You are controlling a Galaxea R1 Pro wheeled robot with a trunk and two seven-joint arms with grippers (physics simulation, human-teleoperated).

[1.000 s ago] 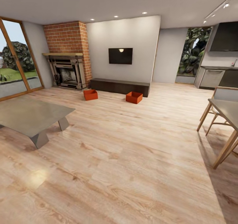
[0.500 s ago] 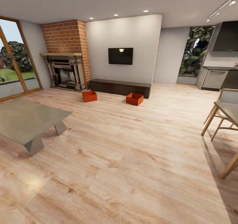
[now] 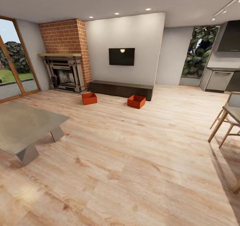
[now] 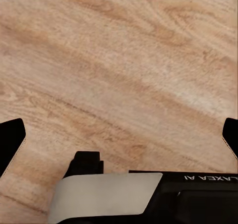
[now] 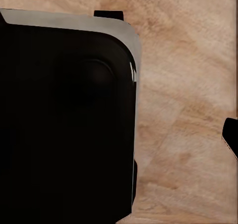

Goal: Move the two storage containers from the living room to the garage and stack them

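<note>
Standing on the light wood plank floor [image 3: 133,159] of the living room are two orange-red open-top bins, both upright and well apart from each other: the left bin [image 3: 89,98] lies near the foot of the red brick fireplace [image 3: 65,54], and the right bin [image 3: 136,101] sits just in front of the long low dark-brown cabinet [image 3: 121,89], toward its right end. Above the cabinet, a black TV [image 3: 121,56] hangs on the pale wall. A grey low table [image 3: 23,127] occupies the near left of the head view, with a large glass door [image 3: 13,62] and greenery behind it. At the right edge stand a wooden chair [image 3: 226,119] and, farther back, a kitchen counter [image 3: 221,79] beside a window onto foliage. In the left wrist view, the left gripper [image 4: 119,137] points down at bare planks, its two dark fingertips [image 4: 10,142] at opposite edges of the picture, spread wide with nothing between them. In the right wrist view, a large black and grey body of the robot [image 5: 64,120] covers much of the planks; one dark fingertip [image 5: 230,135] of the right gripper shows at the edge, and whether that gripper is spread or closed cannot be told.
</note>
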